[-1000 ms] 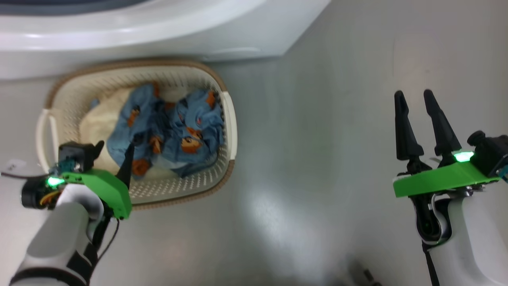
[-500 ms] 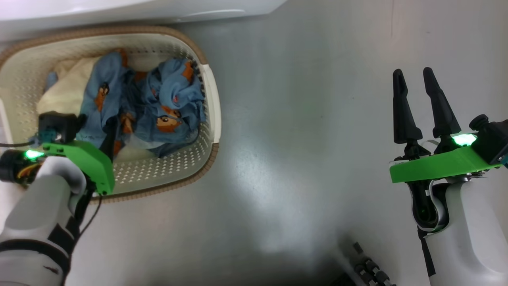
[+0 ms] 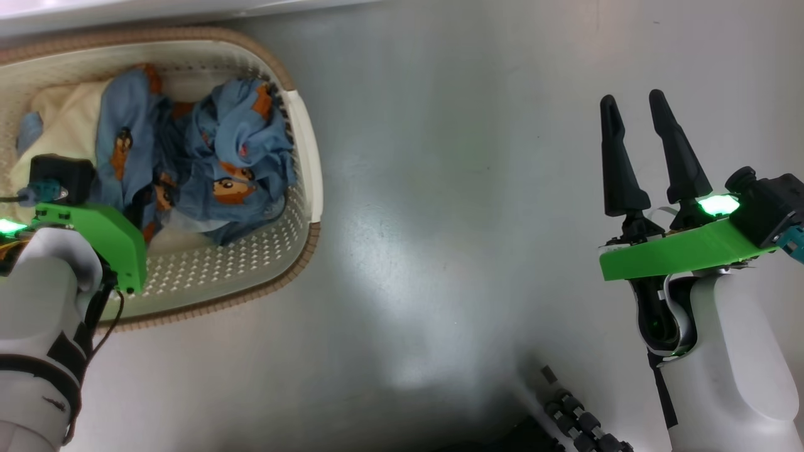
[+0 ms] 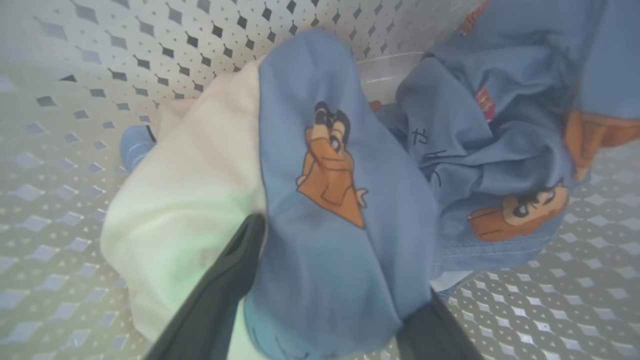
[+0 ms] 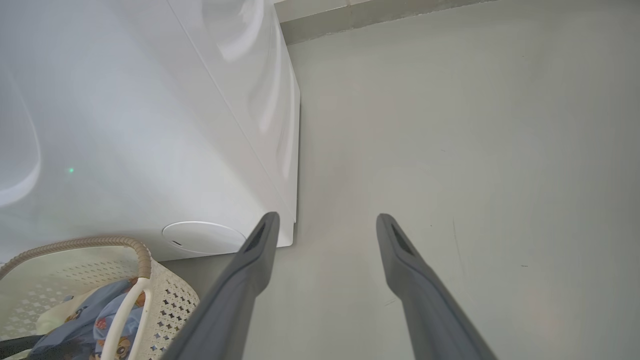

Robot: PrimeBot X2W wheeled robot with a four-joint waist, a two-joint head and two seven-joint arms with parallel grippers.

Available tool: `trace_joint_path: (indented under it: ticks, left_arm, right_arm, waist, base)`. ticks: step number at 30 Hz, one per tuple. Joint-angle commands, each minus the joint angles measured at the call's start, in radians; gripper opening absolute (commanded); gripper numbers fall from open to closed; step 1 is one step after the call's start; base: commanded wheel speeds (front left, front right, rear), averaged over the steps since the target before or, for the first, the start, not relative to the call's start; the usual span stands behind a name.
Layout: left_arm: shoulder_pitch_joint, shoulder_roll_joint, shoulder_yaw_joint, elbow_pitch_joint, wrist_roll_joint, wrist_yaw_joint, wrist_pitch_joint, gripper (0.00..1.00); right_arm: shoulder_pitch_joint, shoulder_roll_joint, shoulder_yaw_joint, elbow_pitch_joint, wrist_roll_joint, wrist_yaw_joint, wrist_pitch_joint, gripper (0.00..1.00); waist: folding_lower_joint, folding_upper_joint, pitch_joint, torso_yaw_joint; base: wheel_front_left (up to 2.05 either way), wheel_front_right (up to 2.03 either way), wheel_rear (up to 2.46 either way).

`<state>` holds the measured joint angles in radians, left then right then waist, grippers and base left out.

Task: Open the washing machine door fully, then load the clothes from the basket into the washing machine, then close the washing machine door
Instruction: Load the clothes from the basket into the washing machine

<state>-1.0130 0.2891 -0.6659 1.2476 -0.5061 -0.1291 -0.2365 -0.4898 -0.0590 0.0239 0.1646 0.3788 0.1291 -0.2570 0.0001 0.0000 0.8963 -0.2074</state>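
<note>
Nearest, the right gripper hangs over bare grey floor, well apart from everything else. Its two fingers stand parted with nothing between them, and its wrist view shows floor through the gap.

On the robot's left, the left gripper reaches down into the basket. Its fingers are spread wide and straddle a raised fold of blue cloth. One finger lies along the line where the blue cloth meets the cream cloth. The other runs under the fold's opposite edge, its tip hidden. The fold fills the gap, and the fingers look spread around it rather than clamped, though the covered tip leaves that unsure.

The clothes all lie in the basket. The cream cloth sits toward its left side. The blue cloth, printed with orange-brown bears, is bunched over the middle and right, up against the perforated wall. The basket stands on the floor, with a pale handle on the side facing the right gripper.

Beyond it, the basket's brown rim comes just beside the low front of the washer, whose white front rises behind. A round cap sits low on that front, near the corner. Past the corner the floor runs to a darker skirting strip.
</note>
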Motion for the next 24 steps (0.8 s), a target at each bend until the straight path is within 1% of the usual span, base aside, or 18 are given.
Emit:
trace_joint_path:
  ticks: [1, 2, 3, 8, 11, 15, 19, 24]
  left_arm:
    - [0.0, 0.039, 0.01, 0.005, 0.004, -0.002, 0.0, 0.42]
    - [-0.003, 0.041, 0.005, 0.008, 0.0, -0.002, 0.003, 0.11]
    - [-0.005, 0.042, 0.002, 0.012, -0.005, -0.002, 0.007, 0.0]
    - [-0.003, 0.034, -0.008, 0.019, -0.041, -0.002, 0.003, 0.0]
    - [0.017, 0.024, 0.013, 0.018, -0.083, -0.002, -0.011, 0.0]
    - [0.071, 0.001, 0.048, -0.005, -0.139, -0.002, -0.023, 0.0]
    - [0.14, -0.001, 0.1, -0.088, -0.16, -0.002, -0.025, 0.0]
    - [0.249, -0.009, 0.176, -0.189, -0.127, -0.002, -0.025, 0.0]
  right_arm:
    - [0.029, 0.008, 0.024, -0.021, 0.001, 0.002, -0.005, 1.0]
    - [0.029, 0.008, 0.025, -0.021, 0.001, 0.002, -0.005, 1.0]
    - [0.029, 0.008, 0.026, -0.022, 0.001, 0.002, -0.005, 1.0]
    - [0.032, 0.008, 0.017, -0.019, 0.006, 0.002, -0.005, 1.0]
    - [0.035, 0.009, 0.012, -0.013, 0.011, 0.002, -0.005, 1.0]
    - [0.048, 0.009, 0.007, 0.009, 0.012, 0.002, -0.005, 1.0]
    - [0.078, 0.009, -0.003, 0.033, 0.008, 0.002, -0.005, 1.0]
    - [0.131, 0.007, -0.004, 0.063, 0.0, 0.002, -0.005, 1.0]
  waist:
    - [-0.0001, 0.0, 0.001, -0.005]
    - [-0.0001, 0.0, 0.001, -0.008]
    - [-0.0001, 0.0, 0.001, -0.009]
    - [-0.0001, 0.0, -0.021, -0.002]
    - [-0.0001, 0.0, -0.055, 0.009]
    - [-0.0001, 0.0, -0.128, 0.029]
    - [-0.0001, 0.0, -0.217, 0.052]
    - [-0.0001, 0.0, -0.339, 0.081]
  base:
    - [0.0, 0.0, 0.0]
    - [0.0, 0.0, 0.0]
    - [0.0, 0.0, 0.0]
    - [0.0, 0.0, 0.0]
    - [0.0, 0.0, 0.0]
    - [0.0, 0.0, 0.0]
    - [0.0, 0.0, 0.0]
    - [0.0, 0.0, 0.0]
